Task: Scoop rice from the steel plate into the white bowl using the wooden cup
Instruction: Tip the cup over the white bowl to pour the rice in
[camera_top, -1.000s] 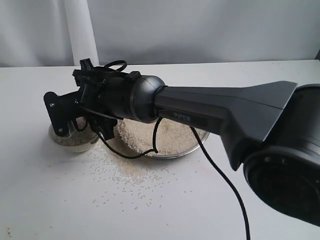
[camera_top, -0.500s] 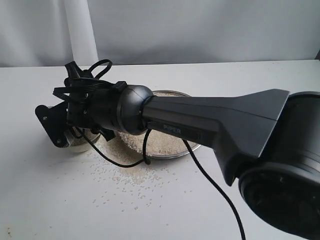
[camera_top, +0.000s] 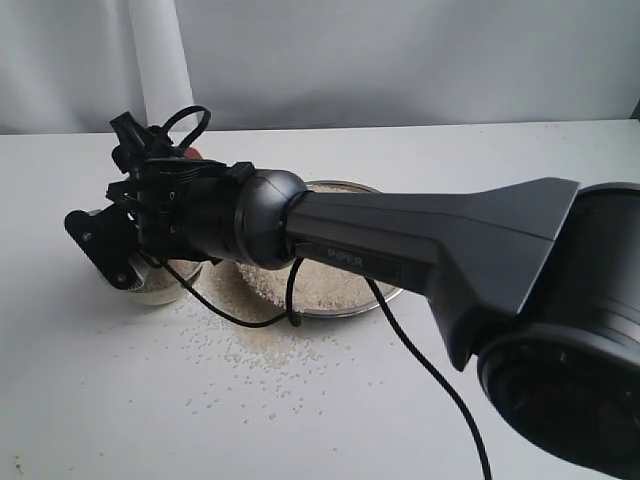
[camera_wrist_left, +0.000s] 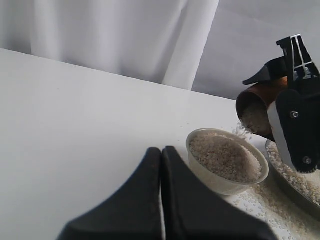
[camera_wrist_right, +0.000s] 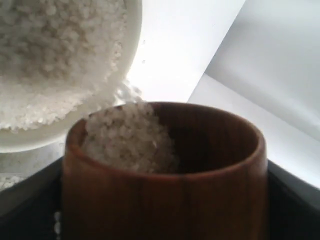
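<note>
Toward the left side of the white table (camera_top: 90, 400), the white bowl (camera_wrist_left: 210, 176) is found standing upright, filled with rice (camera_wrist_left: 225, 156) up to its rim. The steel plate (camera_top: 352, 305) is set just beside it on the right and also carries a layer of rice. Loose grains are scattered on the table along the near sides of both dishes. Whether bowl and plate touch cannot be determined. The wooden cup (camera_wrist_left: 267, 92) is held in the right gripper (camera_top: 110, 190), whose jaws are spread wide and clamped against the cup's opposite sides. The cup is tilted with its mouth turned down toward the bowl, above the bowl's rim on the plate side. A mass of rice is seen at the cup's lip, and grains are seen in the air between lip and bowl. The right arm is stretched across the plate, with a black cable (camera_top: 420, 347) hanging from it. The left gripper (camera_wrist_left: 161, 155) is held high over the table, short of the bowl, its jaws closed together with nothing between them.
</note>
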